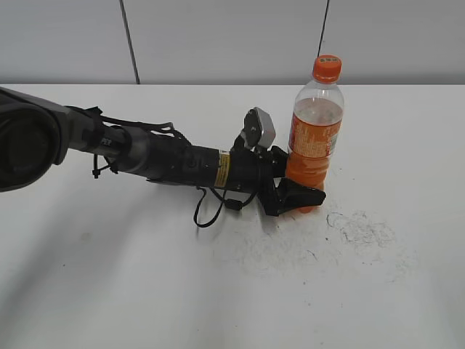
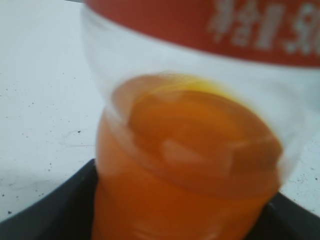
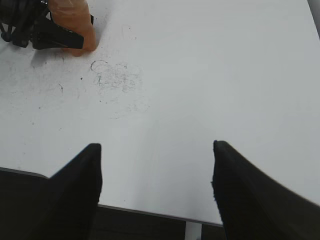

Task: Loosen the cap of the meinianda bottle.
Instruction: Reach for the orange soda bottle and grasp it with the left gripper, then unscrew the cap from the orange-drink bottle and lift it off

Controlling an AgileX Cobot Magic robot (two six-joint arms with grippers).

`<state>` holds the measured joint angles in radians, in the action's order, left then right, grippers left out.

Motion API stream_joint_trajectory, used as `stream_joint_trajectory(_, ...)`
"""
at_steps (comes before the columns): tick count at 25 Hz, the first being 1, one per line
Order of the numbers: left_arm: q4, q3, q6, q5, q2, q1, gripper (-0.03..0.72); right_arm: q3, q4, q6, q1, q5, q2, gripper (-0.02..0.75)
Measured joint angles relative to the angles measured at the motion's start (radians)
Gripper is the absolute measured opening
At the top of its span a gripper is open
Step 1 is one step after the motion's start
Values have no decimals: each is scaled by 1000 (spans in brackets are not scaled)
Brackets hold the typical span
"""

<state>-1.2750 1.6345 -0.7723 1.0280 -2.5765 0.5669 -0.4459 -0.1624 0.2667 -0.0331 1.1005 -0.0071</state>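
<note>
The meinianda bottle (image 1: 314,138) stands upright on the white table, with orange drink and an orange label. Its orange cap (image 1: 327,67) is on top. My left gripper (image 1: 296,195) is shut on the bottle's lower body, black fingers on either side. In the left wrist view the bottle (image 2: 190,145) fills the frame, blurred, between the fingers. My right gripper (image 3: 156,175) is open and empty over the table's near edge, far from the bottle's base (image 3: 74,25). It does not show in the exterior view.
The white table (image 1: 218,283) has dark scuff marks (image 1: 360,227) just right of the bottle. They also show in the right wrist view (image 3: 117,80). The left arm (image 1: 145,156) lies low across the table from the left. A grey wall stands behind.
</note>
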Motion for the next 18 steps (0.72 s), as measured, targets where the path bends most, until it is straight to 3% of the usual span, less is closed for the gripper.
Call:
stream_joint_trajectory(6,0,0,0,1,0,0,554,-4,-9,-33,0,-13,0,512)
stream_joint_trajectory(10,0,0,0,1,0,0,554,-31,-51,-103,0,-123,61,512)
stream_joint_trajectory(18,0,1,0,18,-4,0,554,-93,-301,-77,23,-375,450,512)
